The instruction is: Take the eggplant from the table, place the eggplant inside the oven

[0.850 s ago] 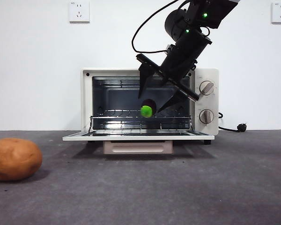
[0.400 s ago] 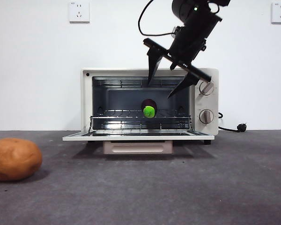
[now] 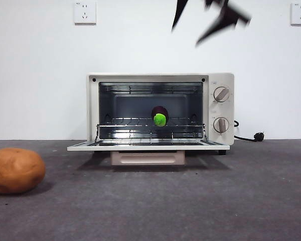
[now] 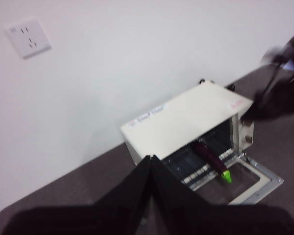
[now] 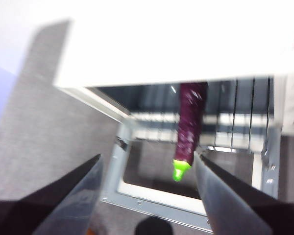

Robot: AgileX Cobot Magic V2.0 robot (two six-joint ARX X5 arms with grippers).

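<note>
The dark purple eggplant [image 3: 159, 116] lies on the wire rack inside the cream-white oven [image 3: 220, 108], its green stem cap pointing out toward the open door. It also shows in the right wrist view as eggplant [image 5: 190, 128] and in the left wrist view as eggplant [image 4: 208, 156]. My right gripper [image 3: 210, 17] is open and empty, high above the oven at the top edge of the front view; in its own view the right gripper [image 5: 147, 169] has the eggplant far beyond its spread jaws. My left gripper [image 4: 152, 159] is shut, well away from the oven [image 4: 181, 120].
A round orange-brown potato [image 3: 15, 170] sits on the dark grey table [image 3: 190, 201] at the front left. The oven door [image 3: 148, 146] lies folded down flat in front of the oven. A power cord and plug [image 3: 256, 136] trail at the oven's right.
The right gripper has let go of the eggplant and risen from the oven's opening to well above the oven. The eggplant stays on the rack.
</note>
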